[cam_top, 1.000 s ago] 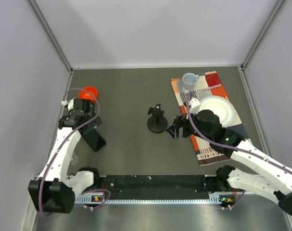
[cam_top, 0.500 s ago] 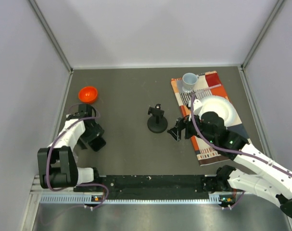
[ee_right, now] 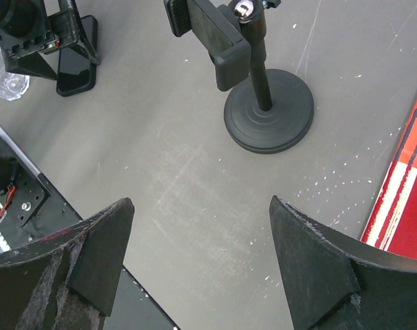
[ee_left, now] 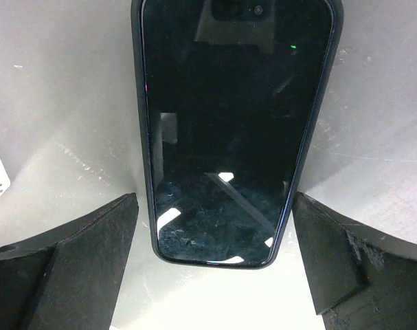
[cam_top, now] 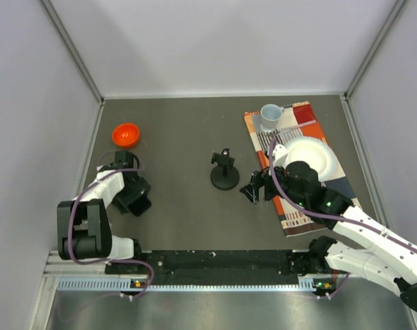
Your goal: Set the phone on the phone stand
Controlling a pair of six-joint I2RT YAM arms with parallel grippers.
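Note:
The black phone lies flat on the grey table; in the top view it is at the left, mostly under my left gripper. My left gripper is open, its fingers on either side of the phone's near end and apart from it. The black phone stand stands upright mid-table, with a round base and a clamp cradle on top; it also shows in the right wrist view. My right gripper is open and empty, just right of the stand, and faces it.
An orange bowl sits at the back left. A patterned cloth on the right carries a white plate and a pale mug. Grey walls enclose the table. A black rail runs along the near edge.
My left arm has folded down and drawn back, lowering the left gripper onto the phone's place. My right gripper has hardly moved.

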